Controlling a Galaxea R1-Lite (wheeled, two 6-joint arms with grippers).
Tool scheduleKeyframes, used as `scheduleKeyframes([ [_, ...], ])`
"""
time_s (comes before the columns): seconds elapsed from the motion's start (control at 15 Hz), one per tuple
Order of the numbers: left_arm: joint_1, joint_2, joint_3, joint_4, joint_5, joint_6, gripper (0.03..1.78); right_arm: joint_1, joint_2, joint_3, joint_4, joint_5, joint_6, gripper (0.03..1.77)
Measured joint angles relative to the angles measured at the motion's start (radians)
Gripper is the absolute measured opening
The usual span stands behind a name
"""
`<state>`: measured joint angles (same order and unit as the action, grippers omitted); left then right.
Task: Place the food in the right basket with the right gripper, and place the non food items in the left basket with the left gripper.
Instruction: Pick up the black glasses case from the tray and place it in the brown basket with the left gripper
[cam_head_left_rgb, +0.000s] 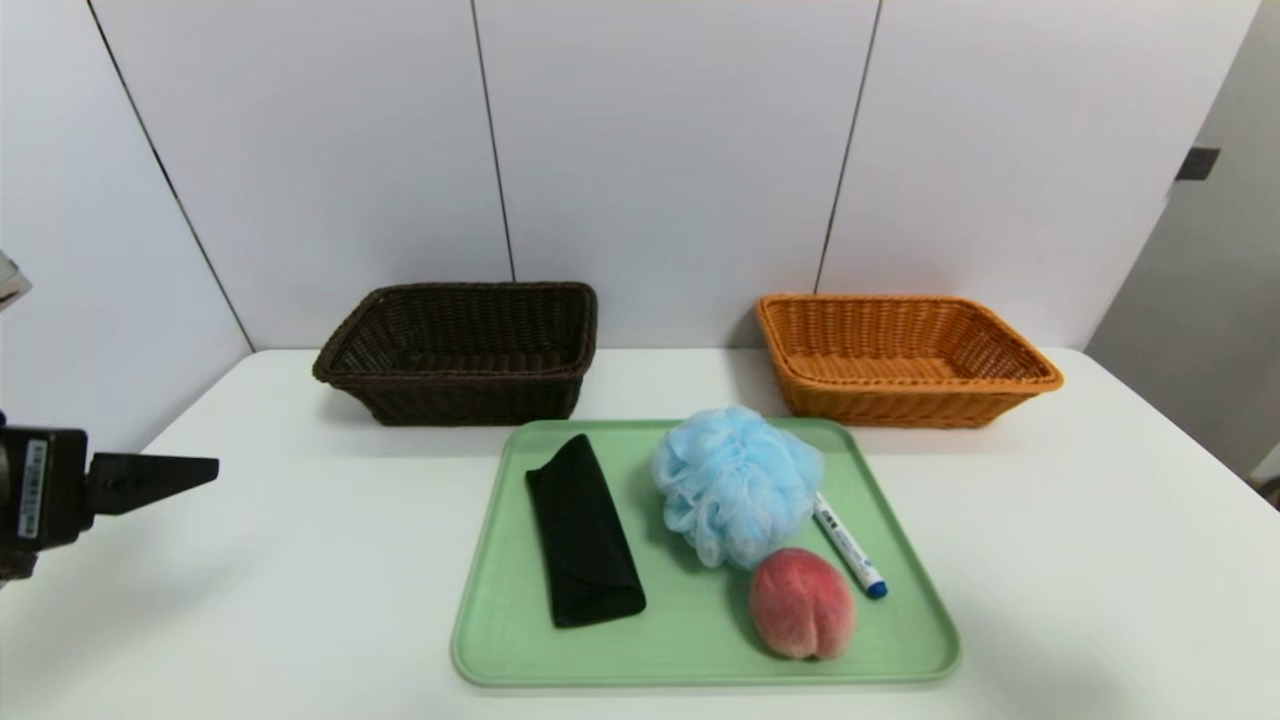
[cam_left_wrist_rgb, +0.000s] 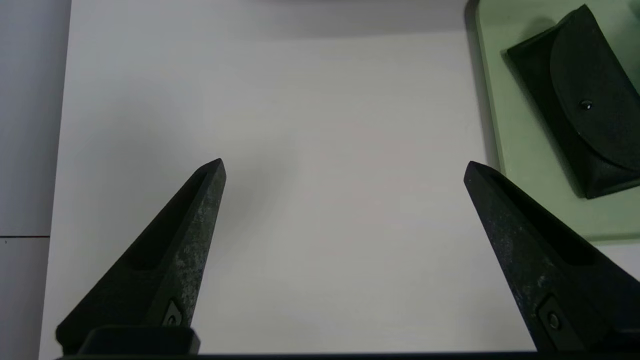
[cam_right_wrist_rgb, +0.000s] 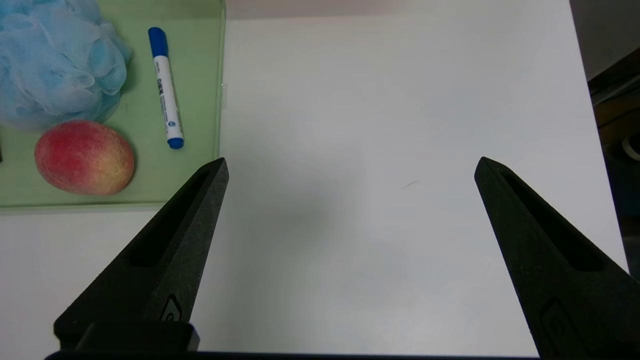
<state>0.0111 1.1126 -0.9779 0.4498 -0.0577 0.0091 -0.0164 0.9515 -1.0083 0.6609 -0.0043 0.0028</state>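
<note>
On a green tray (cam_head_left_rgb: 700, 630) lie a pink-red peach (cam_head_left_rgb: 802, 604) at the front right, a blue-capped white marker (cam_head_left_rgb: 849, 546), a light blue mesh pouf (cam_head_left_rgb: 737, 482) and a black snap-fastened pouch. Behind the tray stand the dark brown left basket (cam_head_left_rgb: 450, 398) and the orange-tan right basket (cam_head_left_rgb: 900, 405). My left gripper (cam_head_left_rgb: 205, 468) hovers open over bare table left of the tray, with the black pouch off to its side. Open as well, my right gripper (cam_right_wrist_rgb: 351, 165) hangs over bare table right of the tray, near the peach (cam_right_wrist_rgb: 84, 157) and marker (cam_right_wrist_rgb: 166, 89).
The white table (cam_head_left_rgb: 1050, 560) runs back to a white panelled wall just behind the baskets. Its right edge drops off beside a dark area (cam_right_wrist_rgb: 620, 125). The pouf (cam_right_wrist_rgb: 55, 55) touches the peach.
</note>
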Motion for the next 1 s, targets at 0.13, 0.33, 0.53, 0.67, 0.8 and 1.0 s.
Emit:
scheduleKeyframes([
  [0.13, -0.024, 0.07, -0.053, 0.012, -0.011, -0.008, 1.69, 0.002, 0.1, -0.06, -0.007, 0.005, 0.0, 1.7],
  [0.33, -0.124, 0.13, -0.12, 0.053, -0.013, -0.016, 1.69, 0.047, 0.234, -0.166, -0.012, 0.025, -0.002, 1.7],
  [0.53, -0.204, 0.193, -0.248, 0.119, -0.013, -0.068, 1.69, 0.099, 0.311, -0.298, 0.008, 0.077, -0.003, 1.7],
  [0.67, -0.259, 0.242, -0.339, 0.188, -0.013, -0.107, 1.69, 0.154, 0.341, -0.41, 0.073, 0.096, -0.001, 1.7],
  [0.8, -0.336, 0.292, -0.392, 0.22, -0.011, -0.191, 1.69, 0.226, 0.365, -0.495, 0.146, 0.113, 0.003, 1.7],
  [1.0, -0.443, 0.355, -0.423, 0.227, -0.005, -0.32, 1.69, 0.31, 0.388, -0.534, 0.167, 0.121, 0.007, 1.7],
])
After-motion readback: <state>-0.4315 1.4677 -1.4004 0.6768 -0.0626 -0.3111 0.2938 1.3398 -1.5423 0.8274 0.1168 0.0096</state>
